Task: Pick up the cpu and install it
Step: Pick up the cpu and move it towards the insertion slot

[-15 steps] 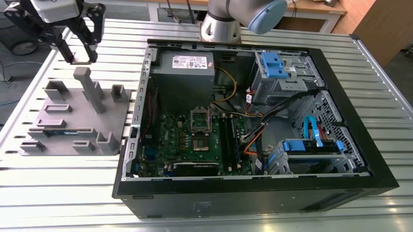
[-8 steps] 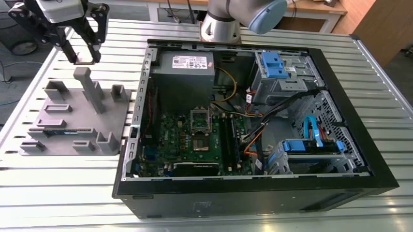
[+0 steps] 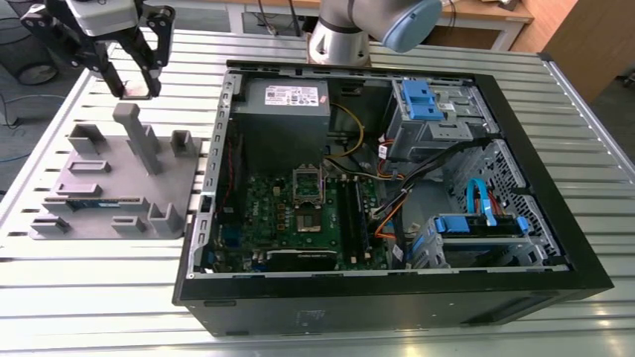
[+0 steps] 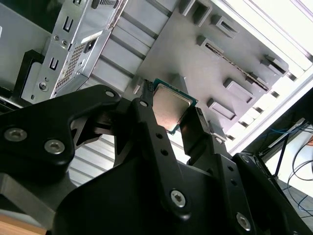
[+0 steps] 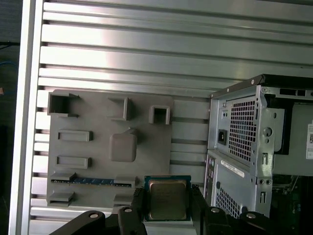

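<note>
1. Here, the gripper [image 3: 136, 83] hangs in the upper left of the exterior view. It points straight down over the far end of the grey fixture tray [image 3: 109, 190], above the tray's upright posts.
2. The arm [image 3: 347, 37] stands at the top centre of that view, behind the computer case [image 3: 397, 297], with a pale blue cap on its joint.
3. In both wrist views the black fingers [image 5: 138, 208] [image 4: 149, 122] are clamped on the cpu [image 5: 167, 198] [image 4: 171, 104], one on each of two opposite edges.
4. The cpu's shiny silver-grey lid faces the cameras, with a thin green rim showing around it. It is held in the air above the slatted metal tabletop [image 3: 89, 297]. In the first wrist view it overlaps the tray corner nearest the case.
5. A memory stick [image 5: 93, 180] stands on edge in a slot of the tray, apart from the cpu.
6. The case lies open on its side across the centre and right of the exterior view. Its green motherboard [image 3: 258, 216] carries the cpu socket [image 3: 308, 195] near the frame's centre, well apart from the gripper.
7. The power supply [image 3: 282, 123] carries a white label [image 3: 288, 95] with dark print. In the first wrist view another white strip label [image 5: 232, 169] sits on the case's rear panel.
</note>
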Controlling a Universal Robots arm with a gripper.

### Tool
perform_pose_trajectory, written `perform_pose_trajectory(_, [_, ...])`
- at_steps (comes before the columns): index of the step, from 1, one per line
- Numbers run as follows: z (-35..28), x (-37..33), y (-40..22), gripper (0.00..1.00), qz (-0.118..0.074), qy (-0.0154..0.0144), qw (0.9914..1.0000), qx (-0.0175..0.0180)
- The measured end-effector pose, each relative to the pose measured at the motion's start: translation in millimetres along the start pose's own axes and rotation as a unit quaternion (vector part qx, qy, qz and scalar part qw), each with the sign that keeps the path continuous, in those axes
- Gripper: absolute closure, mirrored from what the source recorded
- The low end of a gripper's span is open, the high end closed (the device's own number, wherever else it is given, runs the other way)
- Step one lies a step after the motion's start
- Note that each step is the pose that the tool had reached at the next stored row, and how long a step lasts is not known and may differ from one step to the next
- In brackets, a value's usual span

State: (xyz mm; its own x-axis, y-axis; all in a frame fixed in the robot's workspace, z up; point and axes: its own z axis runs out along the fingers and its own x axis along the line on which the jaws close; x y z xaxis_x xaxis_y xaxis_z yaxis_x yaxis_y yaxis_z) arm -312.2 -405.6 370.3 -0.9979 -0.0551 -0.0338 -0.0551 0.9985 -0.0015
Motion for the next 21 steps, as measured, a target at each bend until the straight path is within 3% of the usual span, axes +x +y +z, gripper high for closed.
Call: perform_pose_trajectory(21, [0.9, -25.6, -1.4, 0.53, 0.0, 0.0, 1.0, 0.0])
